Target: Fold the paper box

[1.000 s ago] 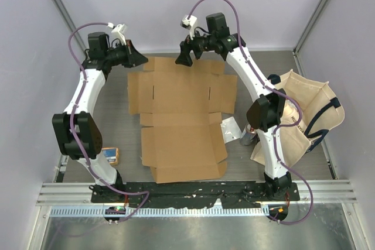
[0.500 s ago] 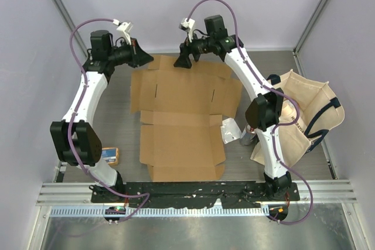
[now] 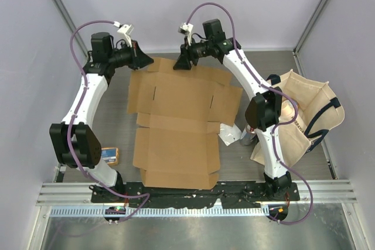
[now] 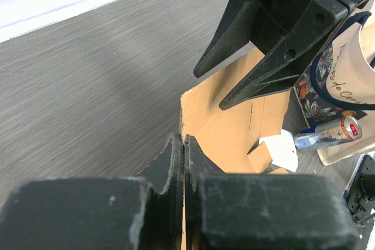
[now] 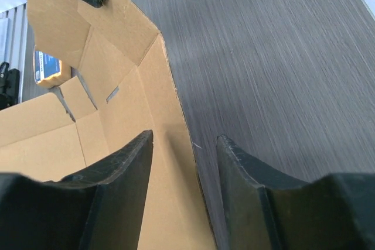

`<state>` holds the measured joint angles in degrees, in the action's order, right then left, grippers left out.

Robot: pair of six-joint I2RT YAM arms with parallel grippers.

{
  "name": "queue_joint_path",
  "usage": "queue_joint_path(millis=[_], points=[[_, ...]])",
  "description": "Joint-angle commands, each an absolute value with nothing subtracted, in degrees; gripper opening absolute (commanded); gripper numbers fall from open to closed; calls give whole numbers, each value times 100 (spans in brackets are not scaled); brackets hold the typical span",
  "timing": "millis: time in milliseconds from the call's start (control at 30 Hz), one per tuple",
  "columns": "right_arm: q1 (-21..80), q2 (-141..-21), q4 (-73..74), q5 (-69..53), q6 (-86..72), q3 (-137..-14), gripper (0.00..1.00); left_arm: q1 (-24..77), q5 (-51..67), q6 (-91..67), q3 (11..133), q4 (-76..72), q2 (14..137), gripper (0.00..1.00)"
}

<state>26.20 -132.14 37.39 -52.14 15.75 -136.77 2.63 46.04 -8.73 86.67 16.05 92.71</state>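
The paper box (image 3: 176, 121) is a flat brown cardboard sheet with flaps and slots, spread across the middle of the table. Its far edge is raised. My left gripper (image 3: 149, 61) is shut on the far left part of that edge; in the left wrist view the fingers (image 4: 173, 156) pinch the thin cardboard (image 4: 234, 127). My right gripper (image 3: 182, 64) is open, its jaws (image 5: 184, 144) straddling the same far edge (image 5: 117, 127) further right without closing on it. It also shows in the left wrist view (image 4: 263, 45).
A beige tote bag (image 3: 304, 115) with dark handles lies at the right. A white paper piece (image 3: 229, 134) and a drink can lie beside the sheet's right side. An orange-and-blue packet (image 3: 109, 155) lies at the near left. Walls close in behind.
The left gripper stayed shut on the sheet's far edge and moved slightly right and up with it. The right gripper shifted slightly left. The sheet slid toward the near edge of the table, its far edge lifting.
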Motion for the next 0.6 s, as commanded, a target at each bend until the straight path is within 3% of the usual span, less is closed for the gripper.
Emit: queue_joint_path(millis=[0,133,233,367,433,533,567], points=[[2663,-13034,3577,-5300,1494,-13737,54,290,4588,-800,8613,1231,8868,0],[2663,-13130,3542,-5423,1433,-13746,58,290,4605,-800,8578,1169,8807,0],[2672,-13166,3533,-5537,1371,-13808,50,308,4597,-835,8604,1134,8824,0],[2689,-13140,3454,-5546,1292,-13808,29,360,4413,-1028,8552,958,8781,0],[2707,-13096,3411,-5432,1266,-13799,20,387,3650,-1448,8508,809,8763,0],[2760,-12929,3366,-5160,1379,-13711,2,369,3111,-2263,8596,1027,8798,14],[2777,-12816,3349,-5098,1423,-13667,2,369,3129,-2468,8570,1028,8789,29]])
